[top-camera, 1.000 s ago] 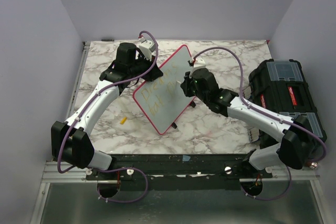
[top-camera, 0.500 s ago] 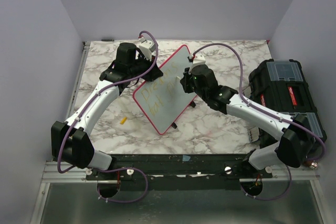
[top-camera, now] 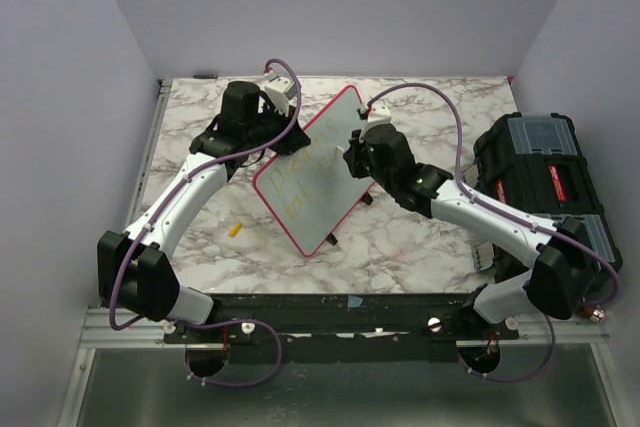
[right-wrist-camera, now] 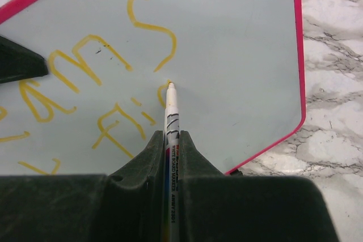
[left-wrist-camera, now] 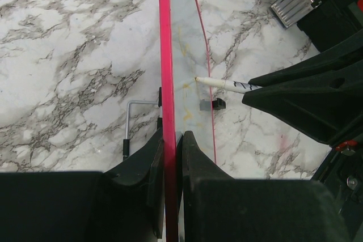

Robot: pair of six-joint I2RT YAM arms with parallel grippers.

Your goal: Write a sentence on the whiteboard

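The whiteboard (top-camera: 310, 172), white with a red-pink rim, stands tilted in the middle of the table. My left gripper (top-camera: 283, 135) is shut on its upper left edge; the left wrist view shows the rim (left-wrist-camera: 166, 72) edge-on between my fingers. My right gripper (top-camera: 355, 162) is shut on a white whiteboard marker (right-wrist-camera: 171, 117). The marker's tip touches the board's face (right-wrist-camera: 238, 43). The sentence (right-wrist-camera: 85, 77) is yellow lettering in two lines; the tip is at the second line's end. The marker also shows in the left wrist view (left-wrist-camera: 224, 84).
A black toolbox (top-camera: 545, 182) stands at the table's right edge. A small yellow cap (top-camera: 236, 230) lies on the marble table (top-camera: 400, 237) left of the board. Black clips (top-camera: 331, 240) sit at the board's lower edge. Grey walls enclose the table.
My right gripper has moved a little up and left along the board with the marker. The left arm and the board have not moved.
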